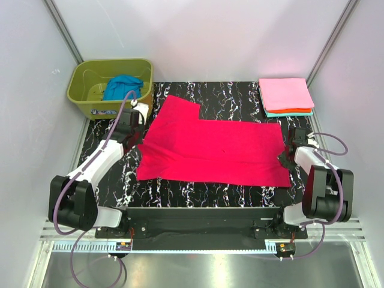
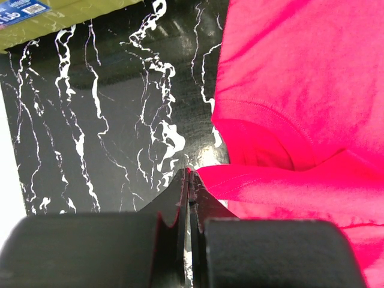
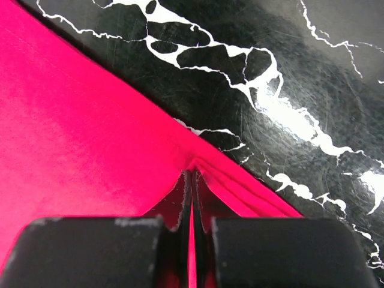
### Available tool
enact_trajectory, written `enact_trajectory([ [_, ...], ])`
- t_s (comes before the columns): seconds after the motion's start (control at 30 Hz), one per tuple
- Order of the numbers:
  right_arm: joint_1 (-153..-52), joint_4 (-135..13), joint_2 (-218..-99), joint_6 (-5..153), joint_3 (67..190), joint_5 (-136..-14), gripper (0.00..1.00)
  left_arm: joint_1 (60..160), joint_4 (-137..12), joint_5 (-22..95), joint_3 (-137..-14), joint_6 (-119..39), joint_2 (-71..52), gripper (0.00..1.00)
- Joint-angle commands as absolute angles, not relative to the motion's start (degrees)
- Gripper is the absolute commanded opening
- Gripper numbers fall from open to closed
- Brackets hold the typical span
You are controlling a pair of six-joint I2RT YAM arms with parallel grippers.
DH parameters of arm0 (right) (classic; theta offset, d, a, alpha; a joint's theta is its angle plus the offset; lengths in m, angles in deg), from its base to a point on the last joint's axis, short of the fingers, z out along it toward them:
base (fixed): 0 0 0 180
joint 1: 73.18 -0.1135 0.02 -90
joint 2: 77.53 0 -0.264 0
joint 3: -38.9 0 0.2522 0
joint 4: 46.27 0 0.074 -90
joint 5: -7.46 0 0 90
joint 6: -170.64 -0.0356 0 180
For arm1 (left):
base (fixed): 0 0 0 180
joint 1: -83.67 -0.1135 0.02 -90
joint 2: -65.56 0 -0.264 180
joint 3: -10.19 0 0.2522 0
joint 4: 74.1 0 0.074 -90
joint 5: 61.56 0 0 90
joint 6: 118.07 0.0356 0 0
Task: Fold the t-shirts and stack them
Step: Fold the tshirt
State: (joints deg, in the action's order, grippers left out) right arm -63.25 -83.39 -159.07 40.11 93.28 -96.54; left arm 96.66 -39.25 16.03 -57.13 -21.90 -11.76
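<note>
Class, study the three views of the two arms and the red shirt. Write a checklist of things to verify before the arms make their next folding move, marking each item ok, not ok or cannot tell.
1. The right gripper is shut on the red t-shirt at its edge: ok, the cloth puckers into it.
2. The left gripper is shut on the shirt's opposite side: ok, though only a thin hem sits at its tips.
3. Shirt lying flat: not ok, the cloth is doubled over beside the left gripper.
4. The folded stack is apart from the shirt: ok.
5. The blue t-shirt is inside the tub: ok.
</note>
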Motion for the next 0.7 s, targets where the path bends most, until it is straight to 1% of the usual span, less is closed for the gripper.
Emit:
enact_trajectory([
  [0.0, -62.7, -81.0, -160.6, 42.0, 96.1, -97.5, 0.04, 96.5, -43.1, 18.3, -59.9, -21.0, -11.3, 0.0],
  [0.03, -62.7, -81.0, -160.5, 42.6, 96.2, -96.3, 0.06, 96.5, -43.8, 18.9, -60.0, -21.2, -11.0, 0.0],
  [0.07, -62.7, -81.2, -160.3, 43.4, 96.5, -95.7, 0.17, 96.6, -44.2, 19.6, -60.2, -21.1, -10.7, 0.0],
  [0.13, -62.7, -82.1, -158.3, 45.3, 97.5, -94.5, 0.28, 97.2, -44.3, 19.9, -61.3, -19.6, -10.2, 0.0],
  [0.17, -62.7, -82.8, -157.2, 45.8, 97.8, -94.4, 0.36, 98.0, -44.8, 20.9, -61.6, -18.6, -9.9, 0.0],
  [0.23, -62.7, -83.8, -152.9, 45.9, 98.4, -92.6, 0.41, 98.4, -47.6, 23.3, -62.1, -16.4, -9.4, 0.0],
  [0.27, -62.7, -83.9, -151.4, 46.2, 98.3, -91.3, 0.43, 98.6, -49.1, 28.0, -62.0, -15.8, -9.3, 0.0],
  [0.37, -62.8, -83.4, -146.8, 46.7, 98.4, -84.9, 0.47, 99.1, -53.4, 33.7, -61.8, -13.8, -10.2, 0.0],
  [0.47, -62.8, -83.4, -145.1, 47.1, 98.8, -80.5, 0.48, 99.9, -55.3, 37.0, -63.0, -10.8, -12.9, 0.01],
  [0.67, -62.8, -83.0, -141.0, 46.5, 97.1, -78.1, 0.5, 100.5, -55.9, 42.6, -66.2, -6.5, -18.1, 0.01],
])
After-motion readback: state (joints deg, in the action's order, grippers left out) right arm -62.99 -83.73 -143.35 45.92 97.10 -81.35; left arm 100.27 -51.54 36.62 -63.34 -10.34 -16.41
